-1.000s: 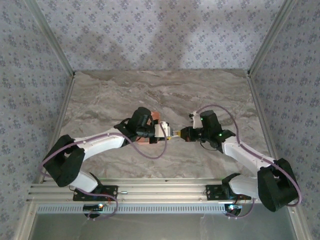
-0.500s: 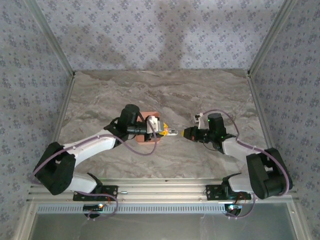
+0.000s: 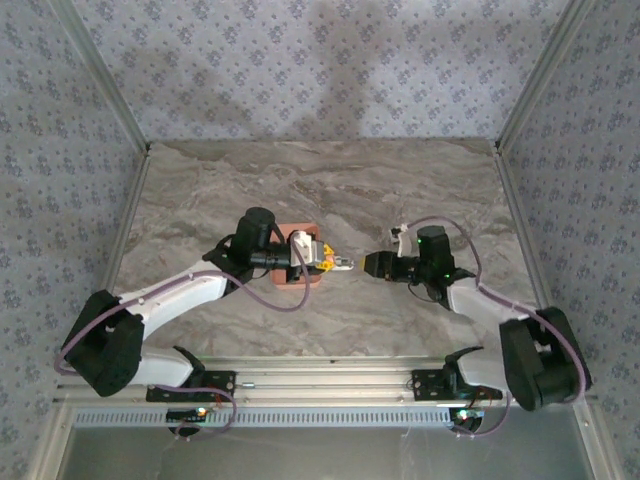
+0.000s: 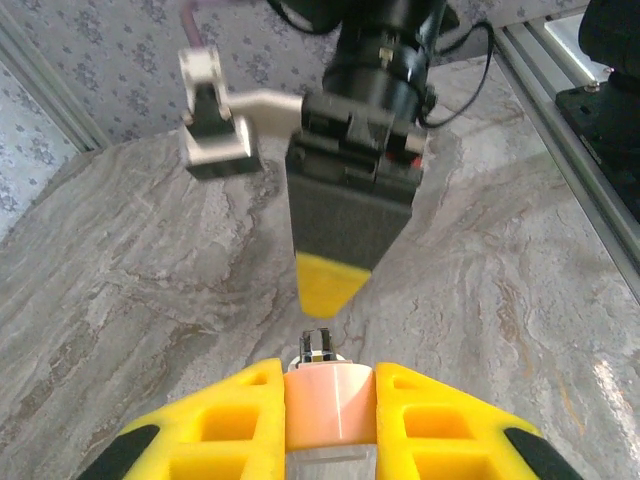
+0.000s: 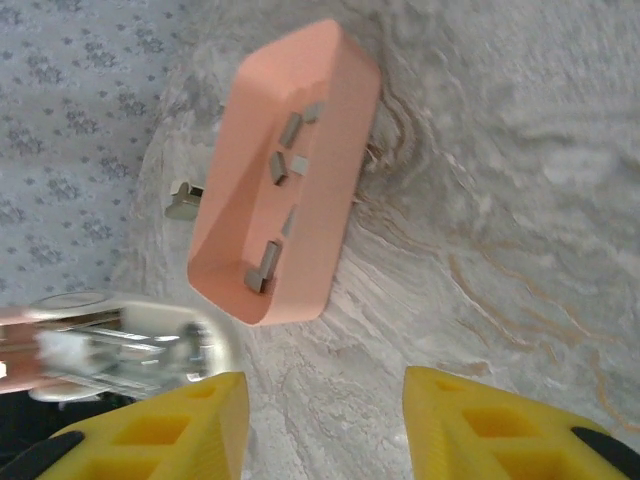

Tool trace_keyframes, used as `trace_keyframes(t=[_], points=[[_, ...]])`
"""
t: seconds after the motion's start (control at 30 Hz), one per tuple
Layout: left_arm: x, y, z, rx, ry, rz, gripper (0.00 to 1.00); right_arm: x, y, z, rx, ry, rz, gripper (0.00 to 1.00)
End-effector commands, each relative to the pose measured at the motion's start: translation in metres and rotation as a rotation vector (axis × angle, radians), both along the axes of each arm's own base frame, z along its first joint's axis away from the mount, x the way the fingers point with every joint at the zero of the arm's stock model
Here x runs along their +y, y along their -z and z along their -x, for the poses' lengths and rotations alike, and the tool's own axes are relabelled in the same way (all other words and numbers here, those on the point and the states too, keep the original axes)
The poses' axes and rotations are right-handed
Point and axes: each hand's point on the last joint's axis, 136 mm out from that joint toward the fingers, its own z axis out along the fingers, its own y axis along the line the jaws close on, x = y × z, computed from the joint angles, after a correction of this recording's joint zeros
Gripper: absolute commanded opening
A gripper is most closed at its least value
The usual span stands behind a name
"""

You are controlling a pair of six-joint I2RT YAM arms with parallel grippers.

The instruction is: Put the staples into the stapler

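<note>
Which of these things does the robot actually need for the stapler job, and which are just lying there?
Needed: stapler, gripped in left hand; staples; right hand, open.
Lying about: salmon tray holding them; small grey piece beside it; marble table.

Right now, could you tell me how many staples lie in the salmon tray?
6 in the tray: two staples at its far end, two midway, one thin one lower, one bent at its near end. More may be hidden.

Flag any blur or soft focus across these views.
Right wrist: the stapler at lower left is smeared, the tray and staples sharp. Left wrist: the right gripper ahead looks soft. Top external: faint shadows on the back wall.
</note>
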Motion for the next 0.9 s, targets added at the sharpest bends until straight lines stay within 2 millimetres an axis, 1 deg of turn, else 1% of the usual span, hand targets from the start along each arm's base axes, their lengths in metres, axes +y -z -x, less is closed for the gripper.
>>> trace_keyframes(t=[0.0,0.13,0.33,0.43,0.67,0.87], points=[[-0.001,-0.016,0.002,-0.038,0.023,0.023,0.19,-0.001,-0.022,-0.003,-0.173,-0.038,0.126,0.46],[-0.001,-0.017,0.001,-0.039,0.025,0.026,0.19,0.005,-0.039,-0.001,-0.253,-0.078,0.172,0.46],[-0.003,-0.018,0.004,-0.033,0.039,0.035,0.19,0.031,-0.053,0.012,-0.325,-0.182,0.185,0.45],[-0.003,-0.019,0.004,-0.031,0.044,0.04,0.18,0.037,-0.05,0.012,-0.318,-0.198,0.197,0.44],[-0.004,-0.023,0.004,-0.034,0.048,0.054,0.18,0.038,-0.031,0.008,-0.255,-0.196,0.221,0.4],[-0.005,-0.025,0.004,-0.037,0.054,0.063,0.18,0.038,-0.026,0.005,-0.238,-0.181,0.219,0.39]])
